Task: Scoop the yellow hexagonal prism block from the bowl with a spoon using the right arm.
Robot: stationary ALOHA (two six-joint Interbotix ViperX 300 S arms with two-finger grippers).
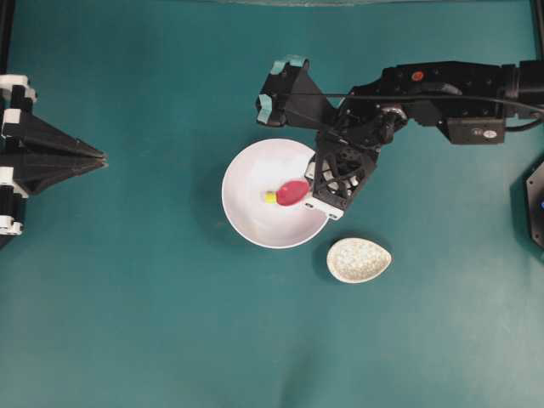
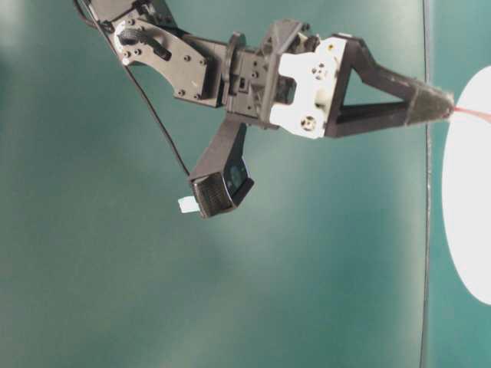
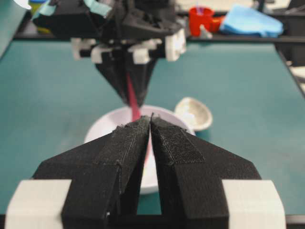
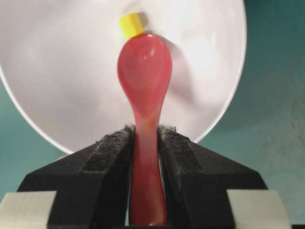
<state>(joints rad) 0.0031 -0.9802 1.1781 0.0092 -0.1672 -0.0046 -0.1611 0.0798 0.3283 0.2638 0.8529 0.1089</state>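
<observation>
The white bowl (image 1: 246,166) sits mid-table. My right gripper (image 1: 314,187) reaches over its right rim, shut on the handle of the magenta-red spoon (image 1: 292,192). In the right wrist view the spoon (image 4: 144,67) points into the bowl (image 4: 57,86), its handle clamped between both pads. The yellow hexagonal prism block (image 4: 131,25) lies on the bowl floor just past the spoon's tip, touching it. From overhead the block (image 1: 270,197) is at the left end of the spoon head. My left gripper (image 1: 104,156) rests shut at the far left, empty (image 3: 150,118).
A small speckled beige oval dish (image 1: 359,259) lies just right of and below the bowl. A black fixture (image 1: 535,204) stands at the right edge. A red cup (image 3: 200,19) and a blue cloth (image 3: 250,21) sit beyond the table's far side.
</observation>
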